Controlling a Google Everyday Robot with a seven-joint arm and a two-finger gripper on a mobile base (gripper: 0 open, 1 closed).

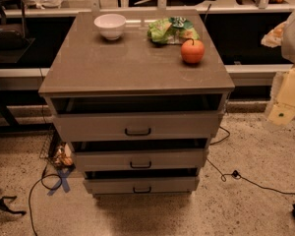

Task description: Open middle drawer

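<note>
Hovering right of desk (113,65): hand (284,107), grip cannot tell | middle drawer (140,156) likely rigid, light-sliding | take central bar handle (140,164)

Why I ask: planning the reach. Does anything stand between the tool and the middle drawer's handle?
Nothing visible. The tool hangs right of the cabinet, with open space between it and the middle drawer.

Looks down from above and in front onto the cabinet (128,65), squarely facing its front. Takes in the whole cabinet at moderate distance, with the middle drawer (139,160) low at centre. Catches the gripper (283,112) close by at the right edge.
</note>
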